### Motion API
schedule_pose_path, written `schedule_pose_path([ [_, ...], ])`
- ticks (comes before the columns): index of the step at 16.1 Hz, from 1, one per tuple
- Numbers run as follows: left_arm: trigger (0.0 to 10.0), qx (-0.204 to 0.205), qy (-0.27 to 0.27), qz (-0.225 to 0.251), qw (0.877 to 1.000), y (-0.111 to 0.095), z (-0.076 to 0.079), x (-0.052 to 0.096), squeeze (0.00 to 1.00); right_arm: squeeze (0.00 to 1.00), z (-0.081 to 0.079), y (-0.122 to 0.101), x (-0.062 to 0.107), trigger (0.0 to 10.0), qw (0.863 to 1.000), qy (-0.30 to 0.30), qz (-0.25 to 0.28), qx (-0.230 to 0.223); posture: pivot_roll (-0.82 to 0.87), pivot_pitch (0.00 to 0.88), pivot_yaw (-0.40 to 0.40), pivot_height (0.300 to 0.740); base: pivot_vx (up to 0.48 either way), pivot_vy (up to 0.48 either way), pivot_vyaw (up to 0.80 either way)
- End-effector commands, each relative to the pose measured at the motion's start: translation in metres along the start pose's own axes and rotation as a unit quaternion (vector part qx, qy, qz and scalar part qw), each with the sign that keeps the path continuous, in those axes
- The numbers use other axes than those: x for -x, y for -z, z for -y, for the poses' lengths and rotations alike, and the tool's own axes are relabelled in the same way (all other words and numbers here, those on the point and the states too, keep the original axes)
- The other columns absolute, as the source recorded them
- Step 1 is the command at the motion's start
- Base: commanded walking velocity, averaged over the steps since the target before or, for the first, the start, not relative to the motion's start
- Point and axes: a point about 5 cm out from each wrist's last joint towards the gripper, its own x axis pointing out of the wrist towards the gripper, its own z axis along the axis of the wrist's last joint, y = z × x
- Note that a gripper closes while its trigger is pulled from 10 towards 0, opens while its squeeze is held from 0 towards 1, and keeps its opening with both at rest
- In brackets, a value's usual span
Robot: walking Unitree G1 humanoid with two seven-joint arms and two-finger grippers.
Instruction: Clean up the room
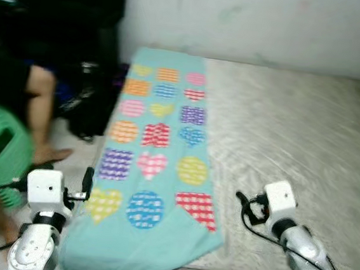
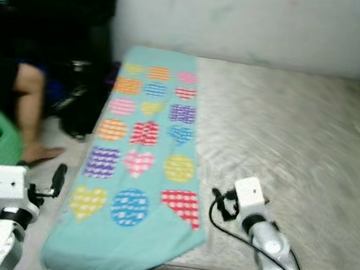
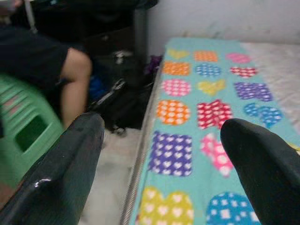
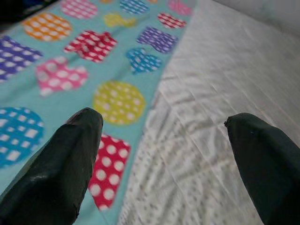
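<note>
**Squaring up to the patterned blanket before any grasp**

Standing at the near end of a bare grey mattress (image 1: 295, 127), with a turquoise blanket (image 1: 154, 171) printed in coloured hearts, circles and squares laid lengthwise along its left edge, near end drooping a little over the mattress front. Left gripper (image 3: 161, 159) raised just left of the blanket's near left corner, jaws spread wide and holding nothing. Right gripper (image 4: 164, 154) hovering over the mattress just right of the blanket's near right corner, likewise gaping and empty.

Likely step: taking hold of the blanket's near end to fold or lift it. Best done by lowering both grippers together onto the two near corners, pinching cloth alone rather than the mattress ticking beneath. Worth keeping both grips level so the fabric rises evenly instead of twisting. Thin cloth, so probably apt to slip from a shallow bite; deeper hold advised.

Caution on the left: a seated person (image 1: 39, 105) and a green plastic stool (image 1: 0, 146) close beside the bed, near the left arm's swing. Views blurred, so finer detail uncertain.
</note>
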Motion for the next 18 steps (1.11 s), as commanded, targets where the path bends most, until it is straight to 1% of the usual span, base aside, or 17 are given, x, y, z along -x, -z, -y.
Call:
schedule_pose_path([
  [1,10.0,0.004,0.003,0.0,1.0,0.0,0.002,-0.001,0.0,0.0,0.001,-0.003,0.0,10.0,1.0,0.002,0.002,-0.008,-0.1,0.0,-0.042,0.74,0.0,0.0,0.0],
  [4,10.0,0.014,0.007,0.0,1.0,-0.001,0.006,-0.003,0.0,0.0,0.004,-0.004,-0.002,10.0,1.0,0.006,0.002,-0.015,-0.1,0.0,-0.043,0.74,0.0,0.0,0.0],
  [7,10.0,0.019,0.01,0.0,1.0,-0.001,0.007,-0.004,0.0,0.0,0.003,-0.006,-0.003,10.0,1.0,0.007,0.003,-0.016,-0.11,0.0,-0.044,0.74,0.0,0.0,0.0],
  [11,10.0,0.024,0.019,-0.003,1.0,-0.001,0.01,-0.004,0.0,0.0,0.0,-0.007,-0.003,10.0,1.0,0.004,0.007,-0.025,-0.11,0.0,-0.043,0.74,0.0,0.0,0.0],
  [18,10.0,0.028,0.028,-0.008,0.999,0.002,0.012,-0.002,0.0,0.0,-0.004,-0.008,-0.003,10.0,1.0,-0.006,0.011,-0.027,-0.11,0.0,-0.043,0.74,0.0,0.0,0.0],
])
